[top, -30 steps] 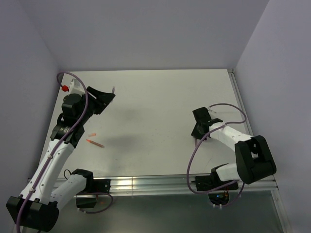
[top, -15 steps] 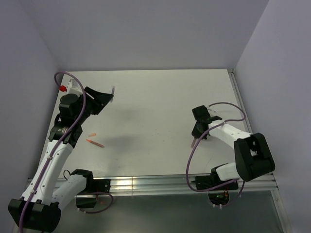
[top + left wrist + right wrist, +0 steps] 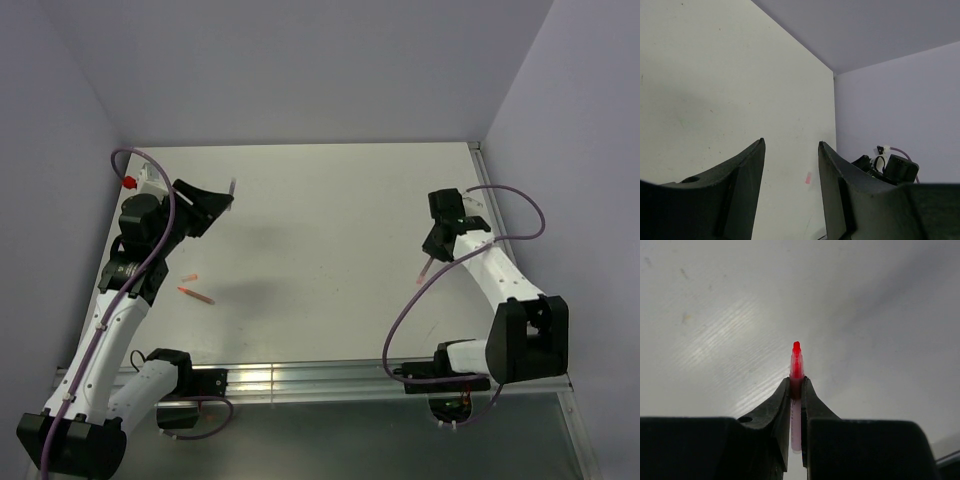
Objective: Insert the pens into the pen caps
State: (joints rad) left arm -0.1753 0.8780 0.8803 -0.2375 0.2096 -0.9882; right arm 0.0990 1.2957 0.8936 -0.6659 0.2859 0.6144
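My right gripper (image 3: 432, 258) (image 3: 796, 385) is shut on a red pen (image 3: 796, 365). Its red tip sticks out past the fingertips and its pale pink barrel runs back between the jaws. From above, that pen (image 3: 424, 272) hangs over the table at the right. Another red-orange pen (image 3: 196, 295) lies on the table at the left, with a small pinkish pen cap (image 3: 190, 277) just behind it. My left gripper (image 3: 226, 196) (image 3: 791, 142) hovers at the back left, its jaws apart with nothing showing between them. A small pinkish-red piece (image 3: 808, 178) shows far off beside the right arm.
Purple-grey walls close the table on the left, back and right. A metal rail (image 3: 300, 378) runs along the near edge between the arm bases. A purple cable (image 3: 405, 320) loops down from the right arm.
The right gripper has shut on the red pen, lifted it off the table and carried it back and to the right. The left arm has hardly moved.
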